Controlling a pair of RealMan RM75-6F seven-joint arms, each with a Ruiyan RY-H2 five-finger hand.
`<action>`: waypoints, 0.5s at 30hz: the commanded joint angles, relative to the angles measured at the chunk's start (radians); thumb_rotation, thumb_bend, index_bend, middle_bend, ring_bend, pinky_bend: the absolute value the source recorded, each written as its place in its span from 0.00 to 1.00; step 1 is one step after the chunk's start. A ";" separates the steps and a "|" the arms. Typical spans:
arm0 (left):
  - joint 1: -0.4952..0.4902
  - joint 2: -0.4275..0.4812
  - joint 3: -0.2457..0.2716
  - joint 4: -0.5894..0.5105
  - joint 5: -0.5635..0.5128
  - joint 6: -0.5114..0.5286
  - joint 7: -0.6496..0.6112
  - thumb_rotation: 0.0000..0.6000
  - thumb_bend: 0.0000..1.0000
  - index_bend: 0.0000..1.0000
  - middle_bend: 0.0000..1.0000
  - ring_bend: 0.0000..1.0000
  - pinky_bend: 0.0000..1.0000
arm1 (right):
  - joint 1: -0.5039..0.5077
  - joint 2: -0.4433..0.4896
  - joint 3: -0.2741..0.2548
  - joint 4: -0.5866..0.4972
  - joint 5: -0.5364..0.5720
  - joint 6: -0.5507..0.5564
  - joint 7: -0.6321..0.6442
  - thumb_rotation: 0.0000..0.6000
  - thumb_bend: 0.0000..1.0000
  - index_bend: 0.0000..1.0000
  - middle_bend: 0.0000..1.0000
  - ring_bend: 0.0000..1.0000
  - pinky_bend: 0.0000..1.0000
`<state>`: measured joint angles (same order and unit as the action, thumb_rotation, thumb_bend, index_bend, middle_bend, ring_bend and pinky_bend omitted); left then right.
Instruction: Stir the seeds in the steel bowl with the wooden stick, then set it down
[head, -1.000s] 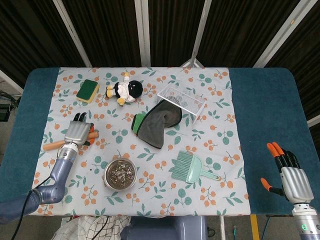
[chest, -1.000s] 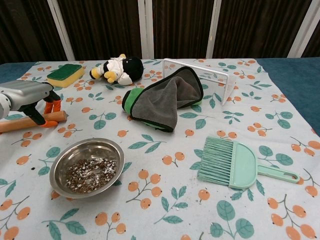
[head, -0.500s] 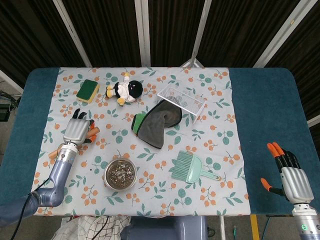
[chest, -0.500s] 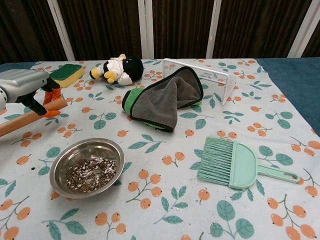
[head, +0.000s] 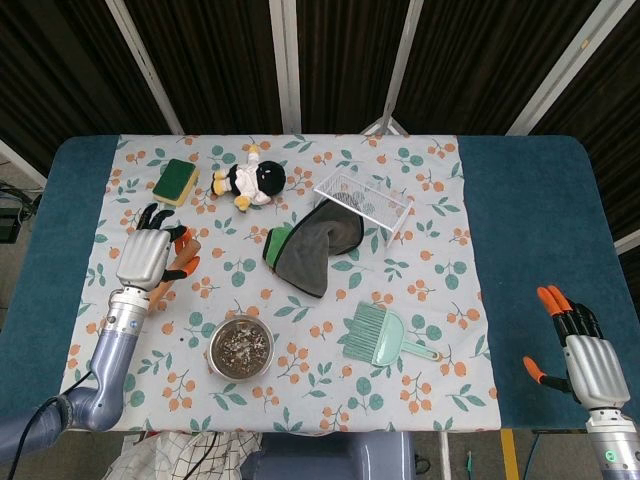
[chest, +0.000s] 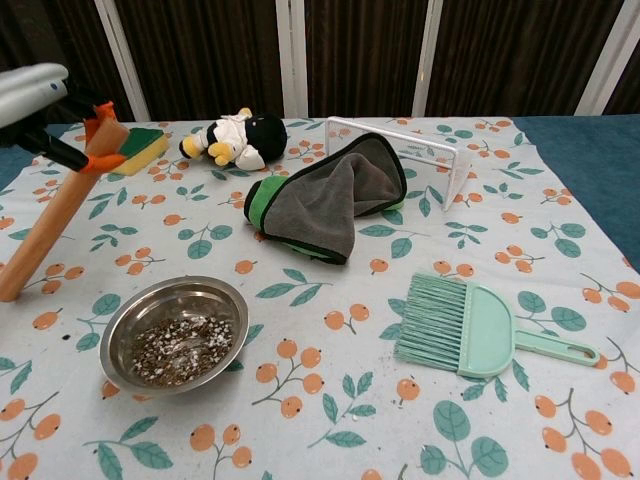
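Chest view: floral tablecloth (chest: 330, 400), dark curtains (chest: 360, 55).

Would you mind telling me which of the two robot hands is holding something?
The left robot hand, over the floral cloth, grips the wooden stick; the right robot hand hovers open with nothing in it.

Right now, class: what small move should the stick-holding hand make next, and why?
Probably lift the wooden stick higher and turn it upright, still left of the steel bowl. The left hand grips it tilted and lifted, its lower end left of the bowl, seeds unstirred.
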<state>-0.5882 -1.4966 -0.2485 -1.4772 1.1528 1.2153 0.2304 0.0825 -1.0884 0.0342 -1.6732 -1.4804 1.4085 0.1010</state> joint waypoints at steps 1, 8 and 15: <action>0.049 0.048 -0.019 -0.113 0.070 0.091 -0.091 1.00 0.79 0.63 0.70 0.17 0.00 | -0.001 -0.001 0.000 0.000 0.000 0.002 0.002 1.00 0.32 0.00 0.00 0.00 0.00; 0.092 0.093 -0.016 -0.204 0.131 0.168 -0.127 1.00 0.79 0.63 0.71 0.18 0.00 | -0.009 -0.003 0.000 -0.002 0.006 0.010 0.008 1.00 0.32 0.00 0.00 0.00 0.00; 0.109 0.138 -0.031 -0.240 0.136 0.188 -0.128 1.00 0.79 0.63 0.71 0.18 0.00 | -0.016 -0.006 -0.001 0.000 0.009 0.015 0.011 1.00 0.32 0.00 0.00 0.00 0.00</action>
<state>-0.4818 -1.3642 -0.2755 -1.7117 1.2883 1.4005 0.1049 0.0666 -1.0947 0.0328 -1.6732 -1.4716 1.4234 0.1115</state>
